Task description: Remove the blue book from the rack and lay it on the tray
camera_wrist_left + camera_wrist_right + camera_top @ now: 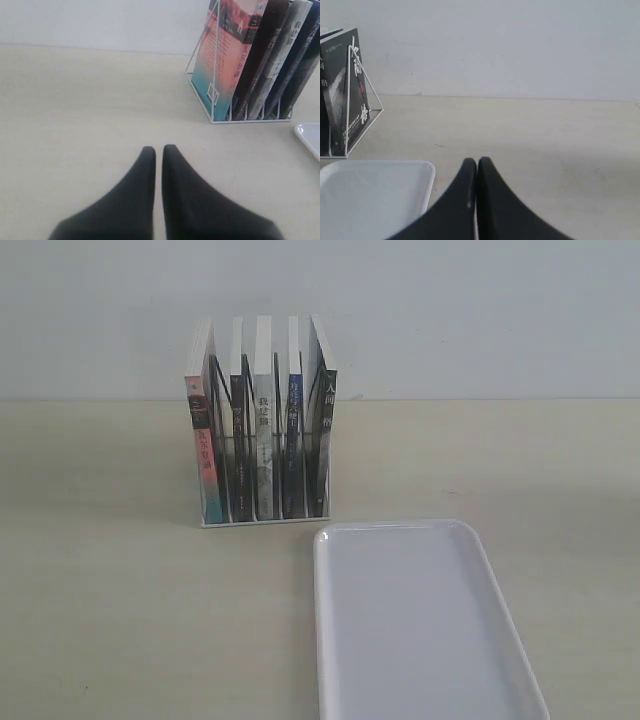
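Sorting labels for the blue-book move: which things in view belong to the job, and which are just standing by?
Job: blue book, rack, tray.
Standing by: pink-and-teal-spined book, dark-spined book, grey-spined book, black-covered book.

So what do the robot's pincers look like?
Both pincers are plain black. The left pincer and the right pincer each have two smooth fingers, wide at the base and curving to a narrow rounded tip, like little horns. No cables or writing show, and the arms themselves are out of sight.
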`<state>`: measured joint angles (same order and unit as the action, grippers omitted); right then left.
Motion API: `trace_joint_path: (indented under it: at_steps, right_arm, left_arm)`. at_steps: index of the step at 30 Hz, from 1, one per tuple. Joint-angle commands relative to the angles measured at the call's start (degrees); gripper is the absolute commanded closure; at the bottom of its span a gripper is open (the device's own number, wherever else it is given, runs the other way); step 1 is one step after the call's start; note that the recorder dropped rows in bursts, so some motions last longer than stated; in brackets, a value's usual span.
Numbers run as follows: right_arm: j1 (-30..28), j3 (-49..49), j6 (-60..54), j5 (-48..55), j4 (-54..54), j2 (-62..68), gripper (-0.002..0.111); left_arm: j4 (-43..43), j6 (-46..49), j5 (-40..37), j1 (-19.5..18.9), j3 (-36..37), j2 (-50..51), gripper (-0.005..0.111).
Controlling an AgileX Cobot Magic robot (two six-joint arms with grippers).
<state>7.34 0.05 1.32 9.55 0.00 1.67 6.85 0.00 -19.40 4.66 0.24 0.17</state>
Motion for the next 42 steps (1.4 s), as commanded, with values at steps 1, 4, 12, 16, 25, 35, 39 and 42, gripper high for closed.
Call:
trace_joint_path:
  at_steps: [1,4,12,16,25,35,39,42]
  right_arm:
    - [-0.4,0.0,-0.4,-5.7,-0.5,-0.3,0.108]
    - [-0.4,0.0,0.3,-18.4,0.0,-0.3,0.108]
    - [-0.4,-5.7,8.8,-49.3,0.9,-0.3,0.108]
    - [-0.4,-20.8,1.7,-31.4,0.8,4.0,0.108]
    - [-0.4,-45.8,-1.8,28.9,0.6,27.6,0.108]
    - [-0.3,-46.5,-21.1,32.3,28.2,52.6,0.108]
    - [5.9,-49.8,-22.8,30.5,29.9,65.5,0.108]
    - [13.8,-56.4,-21.2,25.6,28.7,71.9,0.108]
  left_arm:
    - [-0.3,-0.4,0.3,-0.1,-0.2,-0.2,0.103]
    - [-0.3,-0.4,0.3,-0.1,-0.2,-0.2,0.103]
    - [-0.3,-0.4,0.3,-0.1,-0.2,-0.2,0.103]
    - [-0.3,-0.4,0.3,-0.1,-0.2,-0.2,0.103]
    - [-0.3,-0.4,0.3,-0.1,-0.2,-0.2,0.103]
    - [-0.3,-0.4,0.3,-0.1,-0.2,-0.2,0.103]
    - [-0.3,-0.4,0.3,-0.1,-0.2,-0.2,0.103]
    - [-0.3,-0.4,0.3,-0.1,-0.2,-0.2,0.103]
